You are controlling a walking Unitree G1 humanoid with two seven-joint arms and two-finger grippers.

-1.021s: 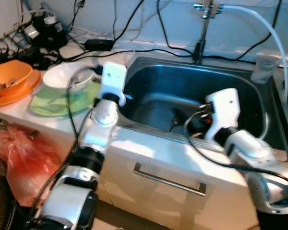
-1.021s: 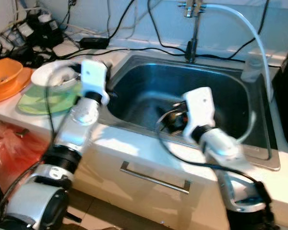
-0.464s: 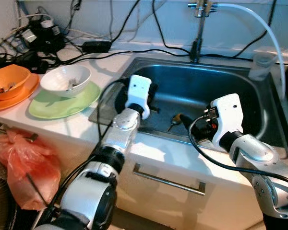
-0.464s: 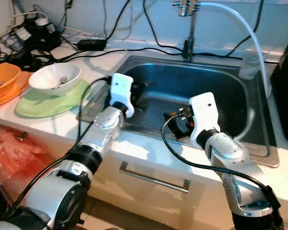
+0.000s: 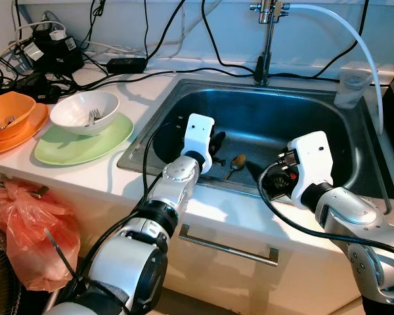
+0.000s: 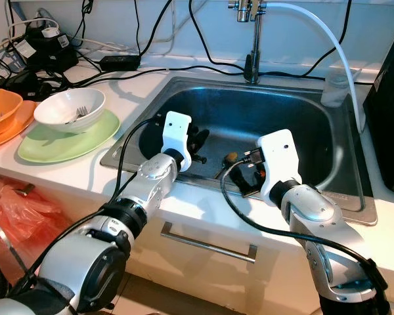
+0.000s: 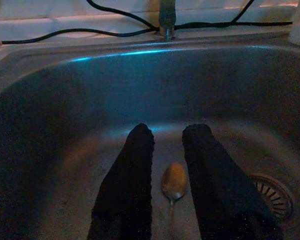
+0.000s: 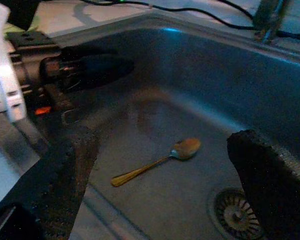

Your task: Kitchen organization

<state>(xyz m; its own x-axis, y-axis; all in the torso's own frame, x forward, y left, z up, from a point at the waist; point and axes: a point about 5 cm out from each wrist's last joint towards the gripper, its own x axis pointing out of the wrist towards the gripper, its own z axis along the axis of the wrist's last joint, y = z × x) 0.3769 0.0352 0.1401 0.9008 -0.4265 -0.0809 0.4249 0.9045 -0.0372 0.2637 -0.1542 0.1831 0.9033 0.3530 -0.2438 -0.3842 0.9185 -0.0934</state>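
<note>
On the counter's left end sit an orange plastic bowl (image 5: pixel 12 113) and a white ceramic bowl (image 5: pixel 88 111) on a pale green plate (image 5: pixel 111 136). Inside the stainless steel sink (image 5: pixel 295 115), the left gripper (image 7: pixel 166 150) hangs over a small gold-coloured metal spoon (image 8: pixel 160 160) lying flat on the basin floor near the front wall, fingers apart on either side of its bowl. The right gripper (image 8: pixel 155 180) hovers beside it, jaws wide apart. The spoon looks light, stiff, thin and likely slippery on steel; pinching its slim handle across the width seems the surest hold.
</note>
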